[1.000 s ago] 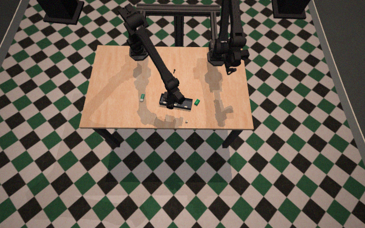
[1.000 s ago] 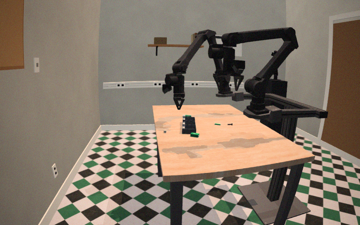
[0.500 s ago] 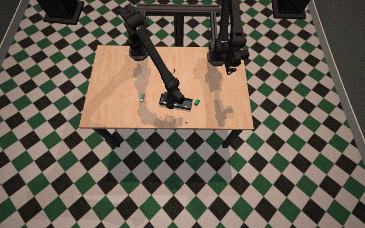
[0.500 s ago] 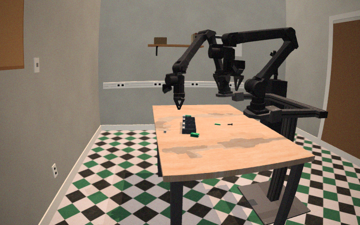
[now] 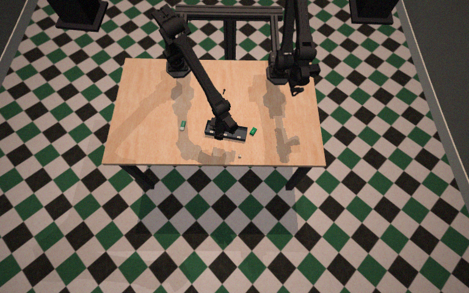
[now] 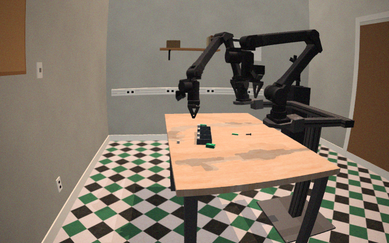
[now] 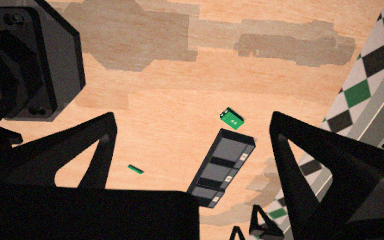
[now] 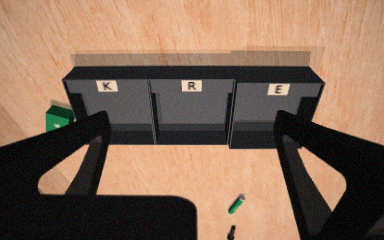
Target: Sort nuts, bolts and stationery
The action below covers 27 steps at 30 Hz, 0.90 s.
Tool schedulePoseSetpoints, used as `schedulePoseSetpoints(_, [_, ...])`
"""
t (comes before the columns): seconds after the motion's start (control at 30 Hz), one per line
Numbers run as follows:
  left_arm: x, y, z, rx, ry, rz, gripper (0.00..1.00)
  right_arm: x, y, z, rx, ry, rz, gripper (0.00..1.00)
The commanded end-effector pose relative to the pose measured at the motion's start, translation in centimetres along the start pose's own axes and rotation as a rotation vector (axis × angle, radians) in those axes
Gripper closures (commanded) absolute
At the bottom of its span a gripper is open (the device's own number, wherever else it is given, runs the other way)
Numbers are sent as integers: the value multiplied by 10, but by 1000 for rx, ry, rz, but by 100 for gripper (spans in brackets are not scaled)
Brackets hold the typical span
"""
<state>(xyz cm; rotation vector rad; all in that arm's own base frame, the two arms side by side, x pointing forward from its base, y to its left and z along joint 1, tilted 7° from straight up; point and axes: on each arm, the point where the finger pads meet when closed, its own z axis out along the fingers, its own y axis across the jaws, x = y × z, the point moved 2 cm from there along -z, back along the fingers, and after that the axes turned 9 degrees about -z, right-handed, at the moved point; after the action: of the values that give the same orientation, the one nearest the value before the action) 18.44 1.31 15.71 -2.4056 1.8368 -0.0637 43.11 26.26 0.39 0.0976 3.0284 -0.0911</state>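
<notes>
Both my jaws spread, nothing between. Bolt [image 5: 224,91] [image 6: 248,133] [image 8: 231,233]: dark, small in view, perhaps steel; likely stiff, light, apt to roll. Take mid-shank.

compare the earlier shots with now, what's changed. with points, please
Nothing visibly changed. Both arms hold the same poses, the left hand [image 6: 246,91] [image 7: 193,120] and right hand [image 6: 193,116] [image 8: 192,120] are still open with nothing taken or let go, and the bins [image 5: 242,135] [image 6: 204,141] [image 7: 237,135] [image 8: 192,72] and loose items stayed put.
</notes>
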Motion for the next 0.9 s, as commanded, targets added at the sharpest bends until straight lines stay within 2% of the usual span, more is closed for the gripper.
schedulePoseSetpoints(0.0, [-2,1,-2,3,3,-16,0,-10,8,-11,-18,-22,3,0])
schedulePoseSetpoints(0.77, [-2,1,-2,3,3,-16,0,-10,8,-11,-18,-22,3,0])
schedulePoseSetpoints(0.8, [-2,1,-2,3,3,-16,0,-16,19,-38,-42,-49,5,0])
schedulePoseSetpoints(0.87, [-2,1,-2,3,3,-16,0,-16,19,-38,-42,-49,5,0])
